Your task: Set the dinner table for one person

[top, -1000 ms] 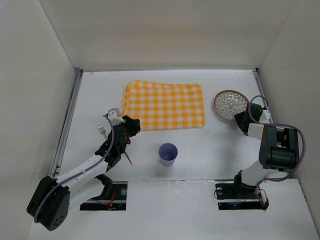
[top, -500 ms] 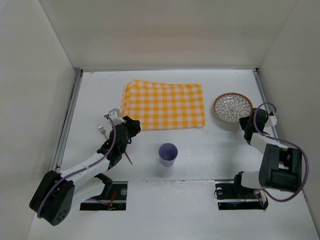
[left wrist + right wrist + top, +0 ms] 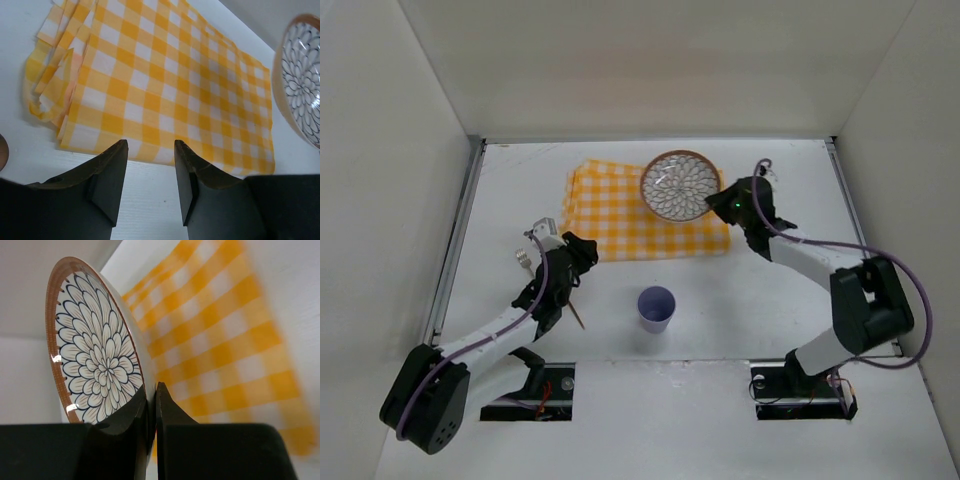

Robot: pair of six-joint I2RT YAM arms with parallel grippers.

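Observation:
The dinner table (image 3: 760,290) is a white top with rail edges. A yellow-and-white checked cloth (image 3: 620,215) lies at its far middle and fills the left wrist view (image 3: 165,85). My right gripper (image 3: 728,205) is shut on the rim of a flower-patterned plate (image 3: 677,185) and holds it above the cloth's far right part. In the right wrist view the jaws (image 3: 151,387) pinch the plate (image 3: 95,365), which stands tilted on edge. My left gripper (image 3: 586,250) is open and empty (image 3: 150,147), low over the bare table just in front of the cloth's near left corner.
A purple cup (image 3: 656,307) stands in front of the cloth, near the table's middle. A metal fork (image 3: 524,258) lies left of my left arm. A thin brown-handled utensil (image 3: 578,318) lies partly under that arm. White walls enclose three sides.
My right gripper has carried the plate from the right side of the table leftward, up over the cloth's far right part. The left arm has barely moved.

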